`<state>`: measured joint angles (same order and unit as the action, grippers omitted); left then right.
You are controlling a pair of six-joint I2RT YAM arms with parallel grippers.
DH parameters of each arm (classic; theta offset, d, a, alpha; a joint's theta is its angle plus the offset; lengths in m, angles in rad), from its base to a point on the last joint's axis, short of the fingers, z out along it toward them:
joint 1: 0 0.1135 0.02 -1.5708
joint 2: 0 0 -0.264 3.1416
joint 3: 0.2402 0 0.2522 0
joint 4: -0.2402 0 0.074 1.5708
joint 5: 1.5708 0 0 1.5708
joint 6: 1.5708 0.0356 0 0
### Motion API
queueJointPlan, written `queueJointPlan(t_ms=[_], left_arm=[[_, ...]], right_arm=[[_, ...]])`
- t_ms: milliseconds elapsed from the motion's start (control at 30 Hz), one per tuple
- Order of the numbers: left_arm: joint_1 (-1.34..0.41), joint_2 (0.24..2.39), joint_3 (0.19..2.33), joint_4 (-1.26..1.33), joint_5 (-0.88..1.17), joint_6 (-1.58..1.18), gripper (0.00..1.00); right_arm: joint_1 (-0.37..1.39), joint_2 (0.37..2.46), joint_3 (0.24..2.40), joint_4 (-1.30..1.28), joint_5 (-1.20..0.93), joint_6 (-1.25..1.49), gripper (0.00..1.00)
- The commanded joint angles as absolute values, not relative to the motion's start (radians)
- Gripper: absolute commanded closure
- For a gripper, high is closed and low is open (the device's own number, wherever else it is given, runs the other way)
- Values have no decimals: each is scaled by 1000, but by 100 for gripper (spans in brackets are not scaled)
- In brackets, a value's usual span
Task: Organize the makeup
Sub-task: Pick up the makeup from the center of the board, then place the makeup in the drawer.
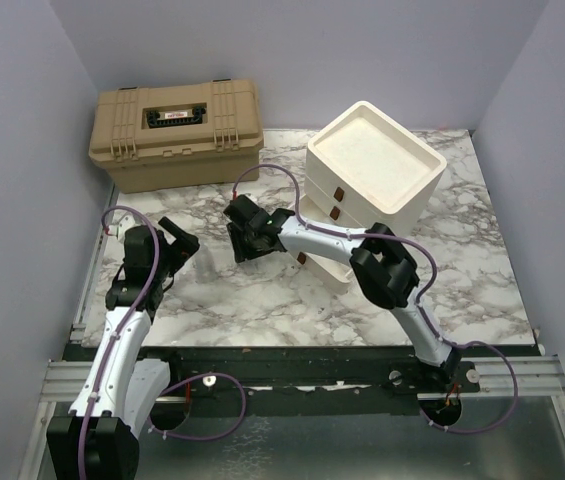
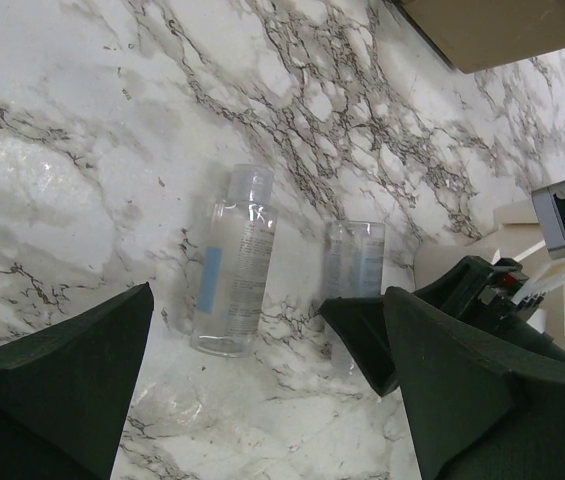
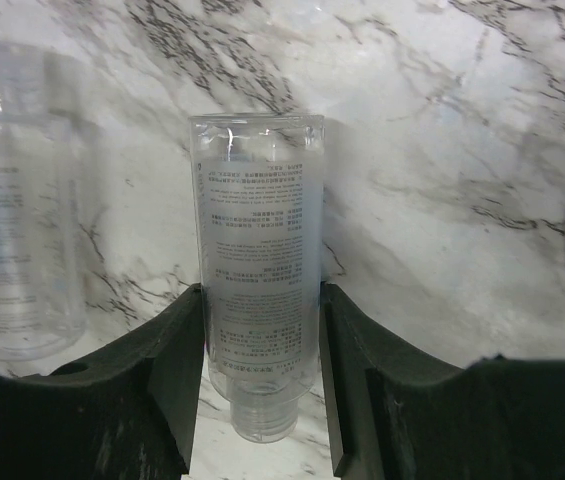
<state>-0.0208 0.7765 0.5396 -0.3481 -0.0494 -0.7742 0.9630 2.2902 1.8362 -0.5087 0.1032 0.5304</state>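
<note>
Two clear plastic bottles lie on the marble table [image 1: 262, 300]. One bottle with a blue label [image 2: 234, 260] lies free, seen in the left wrist view and at the left edge of the right wrist view [image 3: 22, 200]. My right gripper [image 3: 260, 300] is shut on the other clear bottle [image 3: 257, 280], its cap towards the camera; this bottle also shows in the left wrist view [image 2: 354, 262]. My left gripper [image 2: 262, 330] is open and empty, well above the table beside the free bottle. In the top view the left gripper [image 1: 182, 240] and right gripper [image 1: 244, 238] are close together.
A tan toolbox [image 1: 177, 130] stands at the back left. A cream drawer unit [image 1: 372, 165] stands at the back right, just behind my right arm. Grey walls enclose the table on three sides.
</note>
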Motion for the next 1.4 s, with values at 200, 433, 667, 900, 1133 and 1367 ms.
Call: queueJointPlan(t_ms=[200,433,667,900,1133,1367], left_arm=[[-15,769,503,-364,-82,-819,2],[-15,801,513,-350,-97,-839,2],[-15,819,526,-339,-92,-839,2],[-15,822,520,-328,-86,-846,3],[-15,823,526,-309,-73,-838,3],[-15,830,515,-296,-28,-825,3]], right_arm=[[970,2165,1804,-557,143,412,61],[969,2072,1766,-550,126,409,62],[969,1941,1712,-523,166,394,63],[970,1813,1636,-492,252,353,64],[968,1730,1544,-468,418,296,64],[949,1689,1504,-472,468,298,64]])
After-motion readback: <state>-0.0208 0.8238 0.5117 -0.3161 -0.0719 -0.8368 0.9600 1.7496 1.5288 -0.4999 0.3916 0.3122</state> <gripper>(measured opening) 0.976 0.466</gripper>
